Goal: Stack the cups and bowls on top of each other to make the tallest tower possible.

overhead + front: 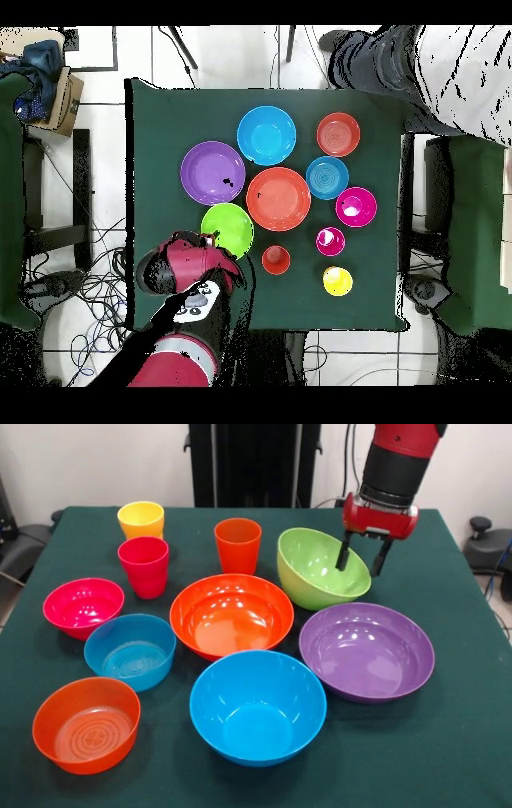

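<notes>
My gripper (361, 560) is open, with one finger inside the lime green bowl (312, 564) and one outside its far right rim. That bowl sits tilted. The large orange bowl (231, 614), purple bowl (366, 650) and blue bowl (258, 704) stand apart in the middle and front. The small magenta bowl (83, 606), translucent blue bowl (130, 650) and translucent orange bowl (86, 724) stand at the left. The yellow cup (141, 518), red-pink cup (145, 564) and orange cup (238, 544) stand upright at the back. Nothing is stacked.
Everything stands on a dark green table (456, 752). The black pedestal (252, 464) rises behind its far edge. In the overhead view my arm (185, 275) covers the gripper beside the lime bowl (228, 228), and a person (450, 70) stands at the upper right corner.
</notes>
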Controlling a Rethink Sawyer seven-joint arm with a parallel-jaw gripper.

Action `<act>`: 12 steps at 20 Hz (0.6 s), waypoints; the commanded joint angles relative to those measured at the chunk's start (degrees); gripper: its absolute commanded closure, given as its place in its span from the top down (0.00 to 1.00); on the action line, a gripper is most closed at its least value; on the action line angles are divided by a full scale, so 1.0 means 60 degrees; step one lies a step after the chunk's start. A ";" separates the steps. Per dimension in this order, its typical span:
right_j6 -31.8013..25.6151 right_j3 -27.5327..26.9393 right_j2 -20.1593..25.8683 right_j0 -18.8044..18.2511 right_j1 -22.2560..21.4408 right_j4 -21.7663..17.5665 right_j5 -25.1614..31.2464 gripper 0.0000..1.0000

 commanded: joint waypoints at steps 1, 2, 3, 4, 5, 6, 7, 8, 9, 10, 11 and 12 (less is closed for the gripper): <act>0.1147 -0.0384 0.0499 -0.0072 0.0534 -0.0137 -0.0220 1.00; 0.1140 -0.0353 0.0521 -0.0093 0.0507 -0.0156 -0.0237 1.00; 0.1133 -0.0323 0.0543 -0.0114 0.0480 -0.0175 -0.0255 1.00; 0.1126 -0.0307 0.0562 -0.0131 0.0469 -0.0192 -0.0268 1.00; 0.1126 -0.0308 0.0559 -0.0126 0.0461 -0.0188 -0.0261 1.00; 0.1118 -0.0294 0.0585 -0.0149 0.0448 -0.0204 -0.0268 1.00; 0.1119 -0.0285 0.0592 -0.0155 0.0441 -0.0207 -0.0278 1.00; 0.1114 -0.0260 0.0618 -0.0179 0.0413 -0.0224 -0.0293 1.00; 0.1109 -0.0235 0.0645 -0.0202 0.0386 -0.0241 -0.0309 1.00; 0.1095 -0.0190 0.0709 -0.0260 0.0336 -0.0278 -0.0341 1.00; 0.1100 -0.0165 0.0730 -0.0282 0.0289 -0.0279 -0.0336 1.00; 0.1084 -0.0106 0.0806 -0.0354 0.0206 -0.0318 -0.0352 1.00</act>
